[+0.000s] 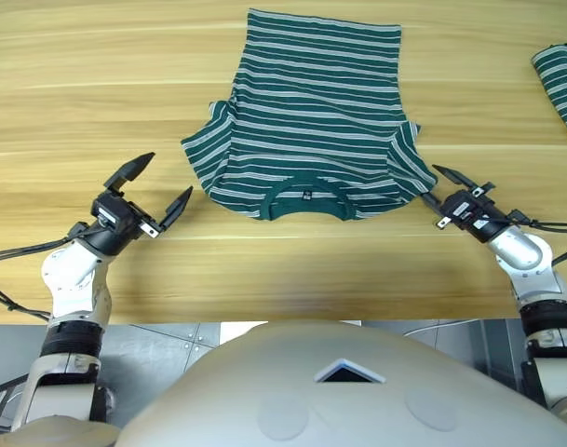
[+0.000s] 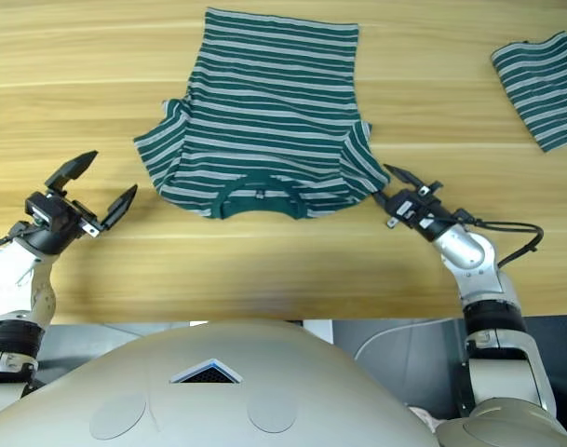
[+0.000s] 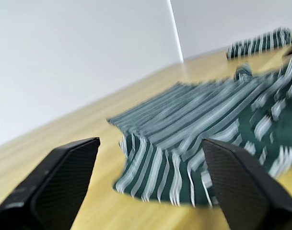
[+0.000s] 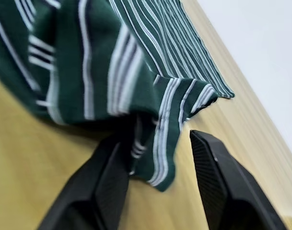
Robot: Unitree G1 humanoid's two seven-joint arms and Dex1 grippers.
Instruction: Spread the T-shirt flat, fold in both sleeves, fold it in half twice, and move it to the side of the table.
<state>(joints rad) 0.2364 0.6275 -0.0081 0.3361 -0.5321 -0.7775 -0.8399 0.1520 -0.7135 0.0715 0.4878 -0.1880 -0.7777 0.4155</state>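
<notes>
My left gripper (image 1: 169, 174) hangs with fingers spread wide just beside the T-shirt (image 1: 311, 112), which lies mid-table (image 1: 78, 56), collar toward me. My right gripper (image 1: 438, 196), fingers parted, straddles the right sleeve (image 1: 409, 158) edge, seemingly placed to pinch it for folding inward.

The setting is being read as a robot lab or test room rather than a home. A broad wood-grain table (image 1: 97, 56) is being shown against a bare white wall (image 3: 78, 57), and grey floor panels (image 1: 171, 337) are being seen below its near edge. Black cables (image 2: 506, 223) are being run over the tabletop, and a folded striped garment (image 2: 542, 88) is being kept at the far right.
</notes>
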